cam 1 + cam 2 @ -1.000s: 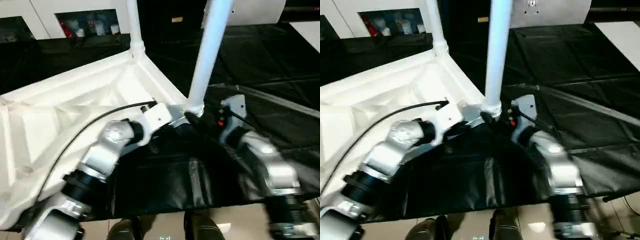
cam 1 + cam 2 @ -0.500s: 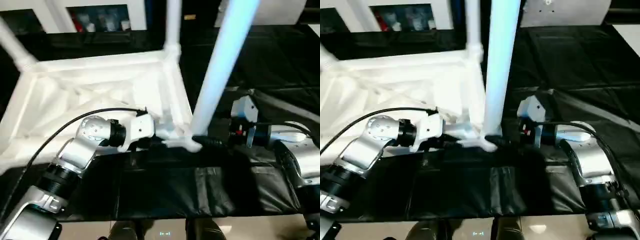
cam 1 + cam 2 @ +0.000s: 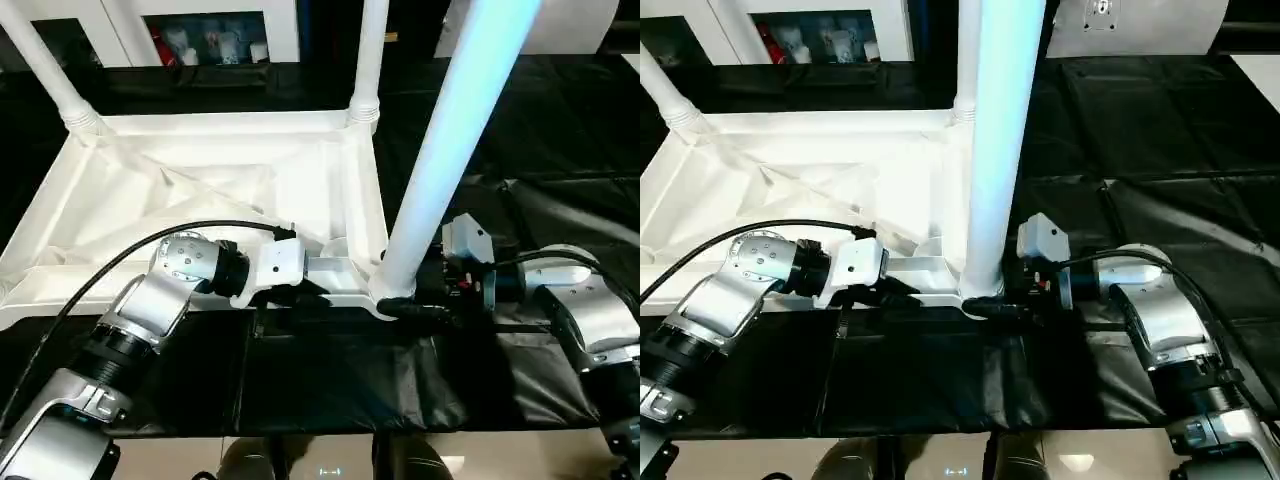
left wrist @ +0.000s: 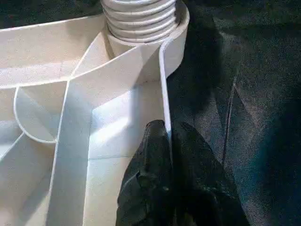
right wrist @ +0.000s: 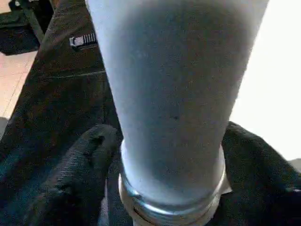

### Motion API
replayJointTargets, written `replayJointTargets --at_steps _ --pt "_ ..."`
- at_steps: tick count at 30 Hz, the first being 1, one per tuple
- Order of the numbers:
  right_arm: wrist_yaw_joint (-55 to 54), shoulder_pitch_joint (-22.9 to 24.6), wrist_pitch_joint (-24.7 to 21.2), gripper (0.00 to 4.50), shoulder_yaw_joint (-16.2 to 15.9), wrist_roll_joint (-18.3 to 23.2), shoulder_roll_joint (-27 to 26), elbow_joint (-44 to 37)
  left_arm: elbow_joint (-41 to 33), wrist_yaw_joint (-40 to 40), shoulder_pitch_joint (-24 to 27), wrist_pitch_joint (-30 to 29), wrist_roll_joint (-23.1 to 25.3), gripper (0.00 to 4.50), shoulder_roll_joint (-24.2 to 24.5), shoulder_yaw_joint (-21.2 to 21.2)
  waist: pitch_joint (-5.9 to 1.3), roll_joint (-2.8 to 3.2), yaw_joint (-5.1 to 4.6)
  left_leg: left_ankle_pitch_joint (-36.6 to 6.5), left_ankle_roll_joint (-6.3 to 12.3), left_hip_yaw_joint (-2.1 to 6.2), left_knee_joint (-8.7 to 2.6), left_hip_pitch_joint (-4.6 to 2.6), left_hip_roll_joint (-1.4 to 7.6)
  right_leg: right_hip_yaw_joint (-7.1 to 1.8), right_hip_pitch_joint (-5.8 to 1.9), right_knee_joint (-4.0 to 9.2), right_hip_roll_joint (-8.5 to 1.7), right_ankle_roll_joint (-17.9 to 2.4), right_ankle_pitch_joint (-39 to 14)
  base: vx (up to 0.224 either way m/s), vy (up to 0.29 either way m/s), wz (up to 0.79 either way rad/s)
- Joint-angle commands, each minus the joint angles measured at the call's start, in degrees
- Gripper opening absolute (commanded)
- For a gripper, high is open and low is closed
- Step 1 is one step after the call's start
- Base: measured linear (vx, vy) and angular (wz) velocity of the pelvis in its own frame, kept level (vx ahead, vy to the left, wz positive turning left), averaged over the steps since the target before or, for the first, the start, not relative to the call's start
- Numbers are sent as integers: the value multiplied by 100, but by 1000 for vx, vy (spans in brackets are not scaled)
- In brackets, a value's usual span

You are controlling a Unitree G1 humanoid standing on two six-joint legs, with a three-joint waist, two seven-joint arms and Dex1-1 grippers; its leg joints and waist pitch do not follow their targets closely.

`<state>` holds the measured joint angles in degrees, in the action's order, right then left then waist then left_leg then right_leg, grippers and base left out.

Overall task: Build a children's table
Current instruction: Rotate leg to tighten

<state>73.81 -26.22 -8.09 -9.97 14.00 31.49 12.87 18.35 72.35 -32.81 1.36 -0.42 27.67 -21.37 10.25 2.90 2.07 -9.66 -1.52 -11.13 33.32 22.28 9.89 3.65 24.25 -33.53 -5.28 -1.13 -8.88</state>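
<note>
At centre left, the left gripper [image 4: 165,155] is pinched tight on the near rim of the upturned table top [image 3: 200,190]. At centre right, the right gripper [image 5: 171,174] straddles the near leg [image 3: 440,170] at its base, its fingers [image 5: 80,165] spread; whether they press it I cannot tell. A crooked leg might jam in the corner socket [image 4: 141,21], whose ridges the left wrist view shows and the head views hide.

The white plastic rectangular table top [image 3: 200,190] lies ribbed side up on the black sheet-covered work surface [image 3: 560,130]. Three round tapered white legs stand in its corner sockets: the near-right leg [image 3: 440,170], the far-right leg [image 3: 368,60] and the far-left leg [image 3: 45,65]. The left gripper [image 4: 167,141] sits on the near rim, left of the near-right leg. The right gripper [image 5: 169,188] brackets that leg's base, apparently touching it.
</note>
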Motion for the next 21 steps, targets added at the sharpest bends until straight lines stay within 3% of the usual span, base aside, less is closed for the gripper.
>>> replayJointTargets --at_steps 1,2,9,10,13,14,15,16,18,21 --pt "79 -58 75 337 -64 19 -36 75 25 254 22 134 133 0 57 -281 -524 -106 -26 -770 744 105 -347 -120 320 -288 -314 293 -323 -1649 -1169 0 0 0" --pt "78 -65 75 313 -61 20 -41 89 32 255 19 138 136 0 57 -280 -520 -111 -29 -784 744 102 -347 -115 317 -287 -314 299 -324 -1656 -1181 0 0 0" --pt "131 10 -11 276 -97 80 -59 41 97 264 12 155 125 0 39 -256 -517 -96 -22 -823 725 105 -352 -119 320 -284 -318 298 -320 -1665 -1155 0 0 0" --pt "99 102 -111 270 -106 115 -109 -21 75 175 40 64 122 0 7 -229 -502 -70 -17 -841 718 111 -358 -115 323 -284 -312 300 -320 -1668 -1170 0 0 0" --pt "-204 250 -440 269 -58 204 -286 -183 -54 -122 102 -210 114 0 -105 -139 -499 -84 -16 -891 688 106 -365 -119 325 -289 -316 308 -318 -1663 -1207 0 0 0" --pt "-522 320 -611 269 -13 222 -457 -286 -156 -396 126 -491 118 0 -221 -61 -456 -38 -23 -1039 641 103 -392 -126 336 -290 -294 342 -315 -1659 -1351 0 0 0" --pt "-661 343 -679 268 5 222 -530 -324 -196 -508 132 -609 126 0 -270 -34 -455 -50 -20 -1128 589 112 -399 -127 344 -288 -297 348 -330 -1644 -1460 0 0 0" --pt "-980 389 -792 267 43 211 -701 -405 -290 -765 139 -889 145 0 -391 24 -422 -45 -42 -1400 406 133 -433 -152 329 -284 -285 398 -330 -1500 -1957 0 0 0" --pt "-1668 464 -951 267 71 87 -1094 -529 -478 -1281 137 -1340 118 0 -723 158 -401 -41 -66 -1602 235 145 -443 -177 311 -285 -262 449 -337 -1347 -2405 0 0 0" --pt "-2818 492 -1128 267 156 -154 -1780 -587 -729 -2100 119 -1937 235 0 -1249 284 -369 -75 -131 -1747 61 177 -480 -138 304 -272 -256 469 -337 -1140 -2798 0 0 0"
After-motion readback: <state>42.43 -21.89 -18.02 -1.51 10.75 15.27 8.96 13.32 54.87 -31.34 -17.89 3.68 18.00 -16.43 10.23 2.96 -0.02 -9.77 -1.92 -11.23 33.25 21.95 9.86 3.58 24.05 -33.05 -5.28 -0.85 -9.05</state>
